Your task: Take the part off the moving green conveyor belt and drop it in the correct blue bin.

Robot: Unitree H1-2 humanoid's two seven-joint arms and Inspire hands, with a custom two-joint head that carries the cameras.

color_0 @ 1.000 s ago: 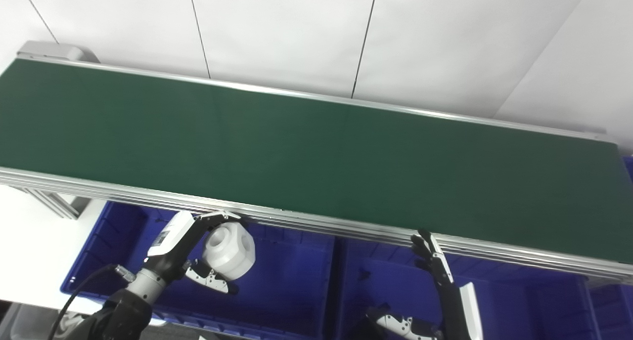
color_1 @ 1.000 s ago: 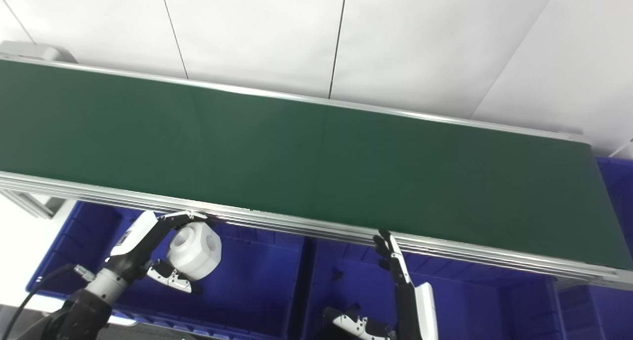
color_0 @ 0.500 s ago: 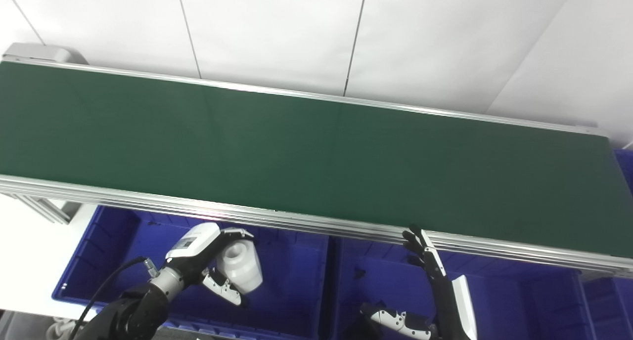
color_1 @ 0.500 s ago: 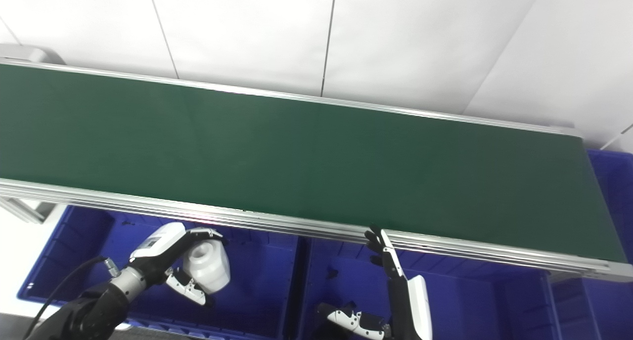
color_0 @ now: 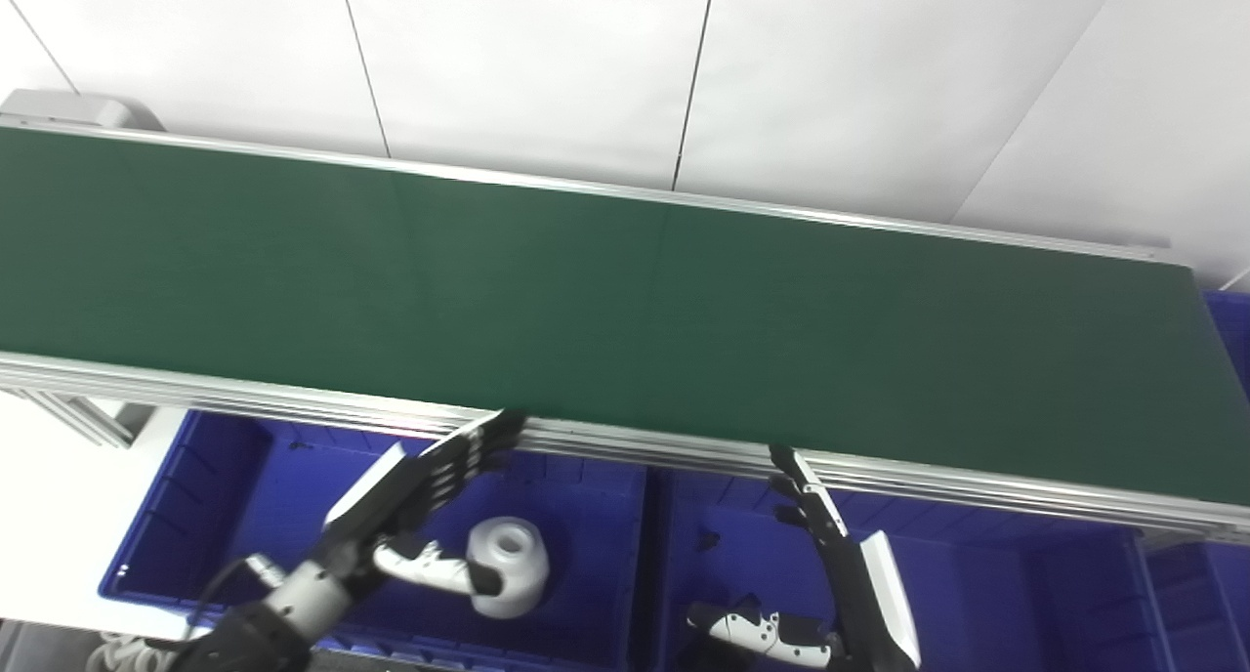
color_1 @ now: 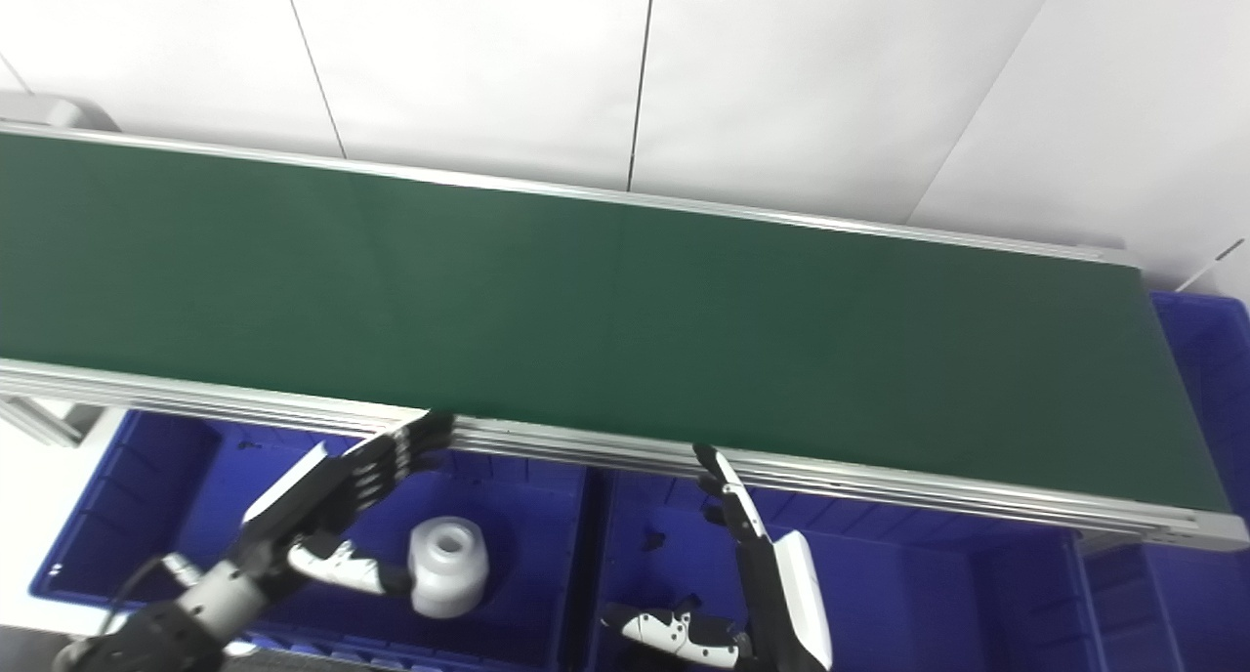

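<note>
The white cylindrical part point(color_0: 508, 579) stands upright on the floor of the left blue bin point(color_0: 220, 496), also in the right eye view point(color_1: 447, 578). My left hand point(color_0: 415, 511) is open above that bin, fingers stretched up toward the conveyor's front rail, thumb reaching toward the part; I cannot tell if the thumb touches it. My right hand point(color_0: 830, 574) is open and empty over the middle blue bin point(color_0: 977, 574), fingers pointing up at the rail. The green conveyor belt point(color_0: 625, 301) carries nothing.
The conveyor's aluminium front rail point(color_0: 635, 447) runs just above both hands. Another blue bin point(color_1: 1206, 359) sits past the belt's right end. A white wall stands behind the belt. White table surface point(color_0: 49, 516) shows at the left.
My left hand has opened and let go of the white part, which dropped to the floor of the left bin. The camera has shifted slightly. The right hand stays open.
</note>
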